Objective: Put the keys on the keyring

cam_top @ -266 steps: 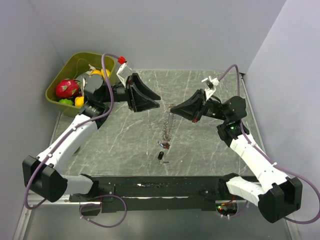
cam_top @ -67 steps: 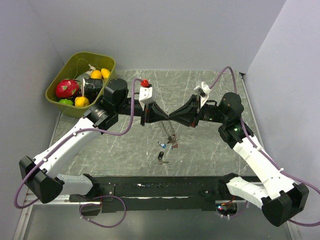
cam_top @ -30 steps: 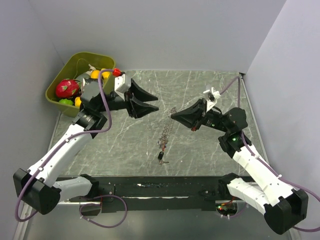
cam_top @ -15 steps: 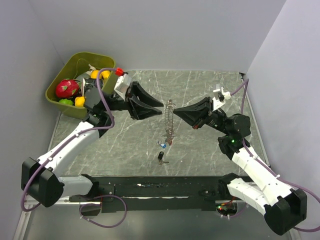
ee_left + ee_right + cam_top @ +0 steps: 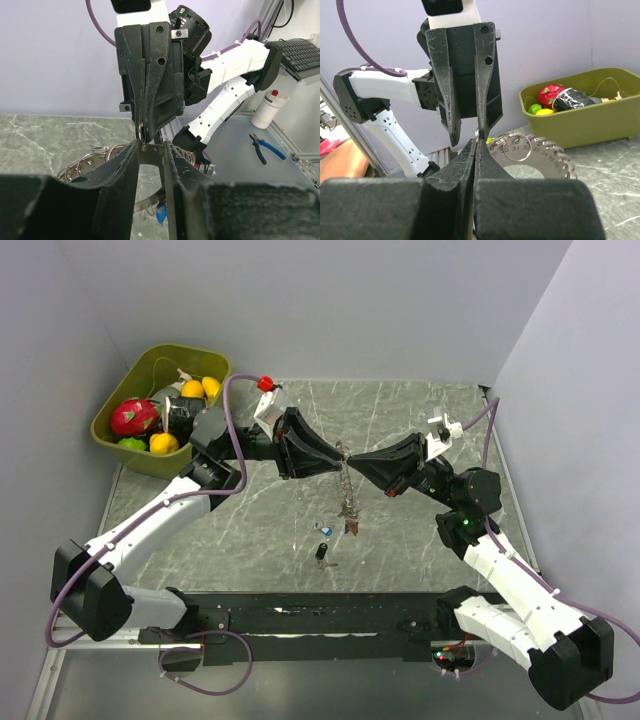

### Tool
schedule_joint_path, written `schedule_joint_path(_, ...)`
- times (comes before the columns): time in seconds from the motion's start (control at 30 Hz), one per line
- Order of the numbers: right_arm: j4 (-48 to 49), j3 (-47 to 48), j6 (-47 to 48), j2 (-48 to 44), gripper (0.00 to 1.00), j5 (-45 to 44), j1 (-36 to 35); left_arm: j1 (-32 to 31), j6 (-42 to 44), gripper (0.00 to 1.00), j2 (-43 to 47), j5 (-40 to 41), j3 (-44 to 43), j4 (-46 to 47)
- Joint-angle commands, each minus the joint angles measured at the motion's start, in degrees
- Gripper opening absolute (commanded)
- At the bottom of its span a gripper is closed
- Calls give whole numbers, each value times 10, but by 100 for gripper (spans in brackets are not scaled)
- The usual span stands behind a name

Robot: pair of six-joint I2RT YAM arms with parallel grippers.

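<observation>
The keyring (image 5: pixel 346 492) hangs above the middle of the table, a thin ring (image 5: pixel 141 131) with a silvery toothed fan (image 5: pixel 547 156) below it. My right gripper (image 5: pixel 353 459) is shut on the top of the ring (image 5: pixel 477 136). My left gripper (image 5: pixel 337 454) faces it tip to tip. Its jaws stand a narrow gap apart (image 5: pixel 150 145), with the ring's wire at their tips. Two loose keys lie on the table below: a blue-headed one (image 5: pixel 328 530) (image 5: pixel 161 214) and a dark one (image 5: pixel 321 553).
A green bin (image 5: pixel 112 403) (image 5: pixel 580 122) with fruit sits at the back left corner. Grey walls close in the table on three sides. Loose rings (image 5: pixel 92 161) hang beside the fan. Pliers (image 5: pixel 262 147) and a white bottle (image 5: pixel 270 107) lie off the table.
My left gripper has swung right to meet the right gripper's tips at the ring, and its jaws have narrowed. The right gripper has hardly moved, still holding the keyring.
</observation>
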State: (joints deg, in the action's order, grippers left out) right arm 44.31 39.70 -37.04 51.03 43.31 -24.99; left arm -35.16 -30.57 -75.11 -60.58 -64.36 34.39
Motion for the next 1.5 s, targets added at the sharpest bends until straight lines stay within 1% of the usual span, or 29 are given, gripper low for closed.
schedule_joint_path(0.0,48,0,-2,-12,0,-7,-2,-7,16,30,-8,3,-30,-4)
schedule_joint_path(0.07,50,0,-3,-12,0,-7,-2,-9,19,26,-12,1,-32,-7)
schedule_joint_path(0.23,52,-6,-1,-17,0,-16,-2,-12,34,21,-12,4,-36,-25)
schedule_joint_path(0.33,53,-6,-1,-18,0,-13,-2,-14,37,16,-12,3,-37,-25)
schedule_joint_path(0.43,57,-7,-7,-15,0,-11,-1,-16,41,1,-16,-3,-43,-34)
schedule_joint_path(0.57,53,-6,-4,-15,0,-14,-2,-20,55,1,-13,-2,-46,-46)
schedule_joint_path(0.63,48,-9,-1,-20,0,-23,-1,-20,71,1,-7,11,-42,-54)
schedule_joint_path(0.7,39,-10,1,-25,0,-31,-1,-20,97,1,2,20,-40,-83)
schedule_joint_path(0.8,10,-11,13,-33,15,-34,-2,-20,131,1,17,40,-38,-120)
schedule_joint_path(0.83,-6,-11,20,-35,30,-36,-1,-21,139,1,20,47,-36,-126)
schedule_joint_path(0.9,-24,-15,26,-42,45,-39,-1,-21,154,1,28,49,-30,-138)
schedule_joint_path(0.93,-33,-16,34,-44,58,-42,-1,-20,159,1,29,49,-29,-143)
schedule_joint_path(0.97,-51,-15,38,-50,62,-44,-1,-20,163,1,30,52,-30,-149)
schedule_joint_path(1.0,-60,-14,42,-51,70,-46,-1,-20,172,1,31,54,-30,-161)
schedule_joint_path(1.07,-83,-14,54,-62,77,-54,-2,-19,185,1,33,59,-31,-172)
schedule_joint_path(1.1,-91,-14,57,-65,92,-56,-2,-18,188,1,34,61,-29,-177)
schedule_joint_path(1.13,-103,-13,68,-69,98,-60,-2,-18,191,1,35,63,-28,-183)
schedule_joint_path(1.17,-113,-10,73,-74,100,-61,-2,-12,194,1,37,63,-22,-186)
schedule_joint_path(1.3,-184,-4,100,-87,100,-66,-2,19,180,1,45,56,3,-176)
schedule_joint_path(1.37,-207,-3,113,-91,100,-64,-2,46,174,1,54,52,21,-173)
schedule_joint_path(1.43,-248,-4,127,-93,100,-65,-1,74,177,1,67,50,40,-179)
schedule_joint_path(1.47,-261,-5,131,-94,100,-65,-1,82,190,1,73,53,45,-196)
